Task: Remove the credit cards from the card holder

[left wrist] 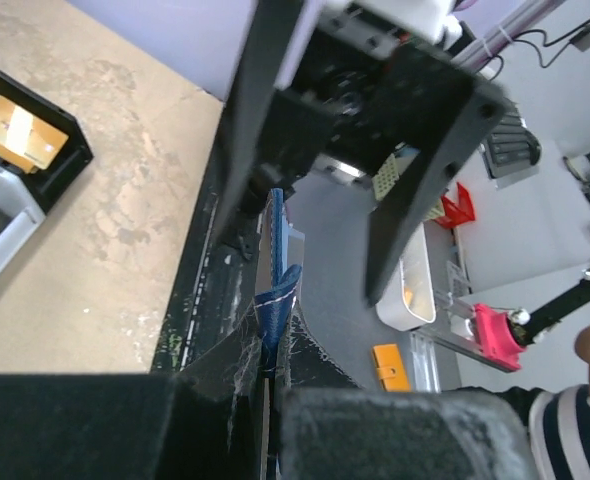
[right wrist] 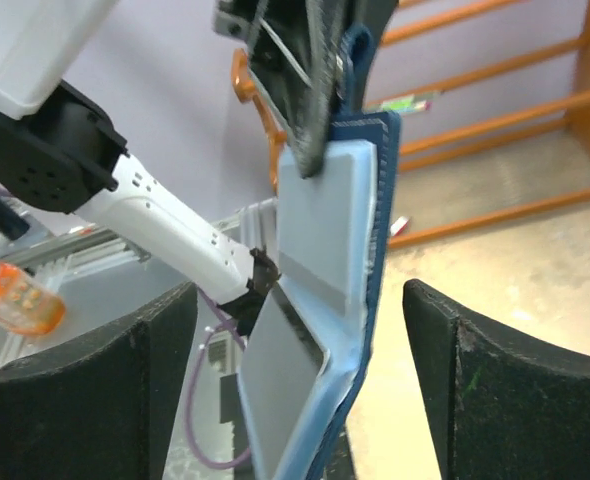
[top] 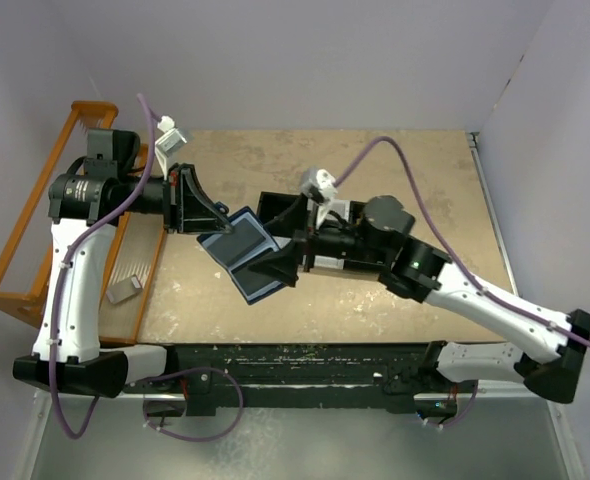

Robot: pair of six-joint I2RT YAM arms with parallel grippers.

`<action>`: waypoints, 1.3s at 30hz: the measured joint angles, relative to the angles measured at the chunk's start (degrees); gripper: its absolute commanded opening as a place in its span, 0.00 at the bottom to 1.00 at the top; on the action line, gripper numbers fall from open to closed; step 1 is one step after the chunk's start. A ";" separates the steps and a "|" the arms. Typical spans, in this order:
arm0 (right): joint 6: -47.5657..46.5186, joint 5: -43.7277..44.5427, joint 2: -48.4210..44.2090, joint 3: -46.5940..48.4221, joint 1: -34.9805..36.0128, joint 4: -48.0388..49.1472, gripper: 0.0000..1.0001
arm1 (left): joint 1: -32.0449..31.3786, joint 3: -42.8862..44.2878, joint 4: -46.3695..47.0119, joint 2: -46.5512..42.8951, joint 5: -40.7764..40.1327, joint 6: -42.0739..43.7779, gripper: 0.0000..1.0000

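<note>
my left gripper (left wrist: 273,362) is clamped tight on one edge of the card holder (left wrist: 275,300), both fingers pressed together with the dark blue edge pinched between them at the bottom centre of the left wrist view. from above, that gripper (top: 220,222) sits left of centre and the card holder (top: 243,250) hangs off it in mid-frame, opened out and held up off the table (top: 405,180)

my right gripper (right wrist: 295,300) is spread wide, one finger at the lower left and one at the lower right of its own view. the card holder (right wrist: 330,220) stands between them touching neither, so this gripper has hold of nothing. the pale blue-grey inner faces are turned to this camera, folded open at a shallow angle. a grey panel shows on the lower face, and i cannot tell whether it is a card or part of the lining. the left gripper (right wrist: 320,80) grips the top edge at the upper middle of that frame. in the top view my right gripper (top: 278,266) is just right of the card holder, at its lower right flap

further out, a black tray (top: 275,203) lies on the table just above my right wrist, near the centre of the top view. in the left wrist view the tray (left wrist: 70,160) sits at the upper left with an orange-brown card-like thing (left wrist: 15,130) in it. a wooden rack (top: 25,250) runs down the left side of the top view, and its orange rails (right wrist: 495,130) cross the upper right of the right wrist view. a small grey block (top: 123,290) lies at the rack's near end, lower left
</note>
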 measured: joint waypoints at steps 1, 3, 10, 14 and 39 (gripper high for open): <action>1.01 -0.33 1.68 0.42 0.00 0.15 0.80 | 0.00 -0.26 0.09 0.00 0.57 -0.35 0.00; 3.19 -1.73 4.94 0.87 -0.02 0.33 0.75 | 0.00 -0.83 0.39 0.07 1.75 -0.92 0.00; 7.74 -7.63 6.36 0.87 -0.59 1.77 0.44 | 0.00 -1.22 1.55 0.11 3.34 -2.38 0.00; 11.19 -10.56 4.35 -1.33 -2.27 6.25 0.42 | -0.04 -1.25 1.66 0.04 4.98 -2.69 0.00; 25.51 -25.09 16.39 3.04 -9.77 19.74 0.00 | 0.02 -1.57 -0.48 -0.13 -2.97 2.27 0.91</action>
